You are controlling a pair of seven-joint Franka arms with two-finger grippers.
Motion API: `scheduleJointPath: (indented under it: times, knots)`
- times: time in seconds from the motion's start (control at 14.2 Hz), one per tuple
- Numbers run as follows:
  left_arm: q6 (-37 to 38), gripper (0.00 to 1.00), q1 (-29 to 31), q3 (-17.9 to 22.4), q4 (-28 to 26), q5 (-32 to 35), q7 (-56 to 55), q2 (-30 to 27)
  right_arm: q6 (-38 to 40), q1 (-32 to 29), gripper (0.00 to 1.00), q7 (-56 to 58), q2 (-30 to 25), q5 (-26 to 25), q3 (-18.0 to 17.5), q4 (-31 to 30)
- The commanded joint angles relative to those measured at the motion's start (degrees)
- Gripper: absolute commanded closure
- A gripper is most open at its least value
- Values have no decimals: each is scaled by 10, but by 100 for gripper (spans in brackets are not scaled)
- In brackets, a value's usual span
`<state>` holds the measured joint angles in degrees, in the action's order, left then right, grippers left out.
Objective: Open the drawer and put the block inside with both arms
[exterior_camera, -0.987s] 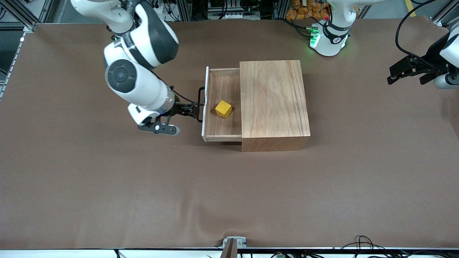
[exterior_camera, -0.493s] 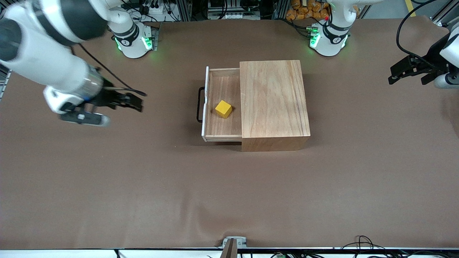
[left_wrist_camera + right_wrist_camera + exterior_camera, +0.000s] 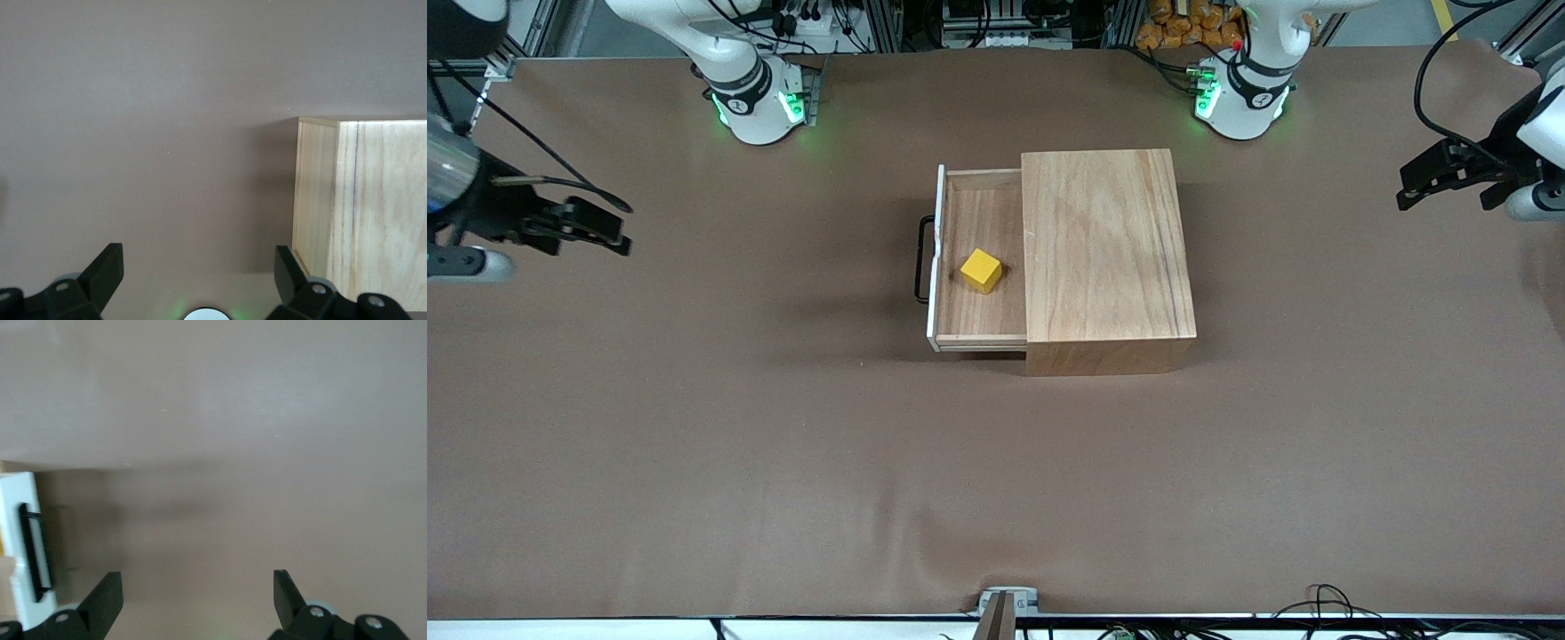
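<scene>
The light-wood box (image 3: 1107, 258) stands mid-table with its drawer (image 3: 956, 331) pulled out toward the right arm's end. The drawer's white front panel (image 3: 935, 258) carries a black wire handle (image 3: 921, 260). The yellow block (image 3: 981, 270) lies inside the drawer. My right gripper (image 3: 609, 233) is open and empty, over the table at the right arm's end, well away from the handle. Its wrist view shows the panel (image 3: 20, 540) and handle (image 3: 35, 552). My left gripper (image 3: 1414, 187) is open and empty over the left arm's end. The left wrist view shows the box's end (image 3: 360, 207).
The brown table cover (image 3: 783, 444) spreads wide around the box. The two green-lit arm bases (image 3: 751, 102) (image 3: 1240, 98) stand at the table edge farthest from the front camera. Cables (image 3: 1449, 71) hang by the left arm.
My right gripper has let go of the drawer handle and pulled far away toward the right arm's end. The drawer, block and left arm stay as they were.
</scene>
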<state>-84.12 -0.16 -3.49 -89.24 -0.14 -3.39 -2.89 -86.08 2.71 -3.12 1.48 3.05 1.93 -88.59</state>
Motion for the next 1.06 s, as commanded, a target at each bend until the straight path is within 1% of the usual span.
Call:
scheduleJointPath:
  times: [0.0,0.21,0.49,0.99]
  knots:
    - [4,0,3,-2,7,5,14,2,10,-42,0,41,-39,-34,-23,-25]
    - [4,0,3,-2,7,4,14,2,26,-65,0,68,-62,-37,-21,-28]
    - [4,0,3,-2,7,3,14,2,50,-68,0,69,-79,-38,-16,-28]
    - [5,0,3,-3,7,2,14,4,52,-62,0,58,-81,-45,-4,-28]
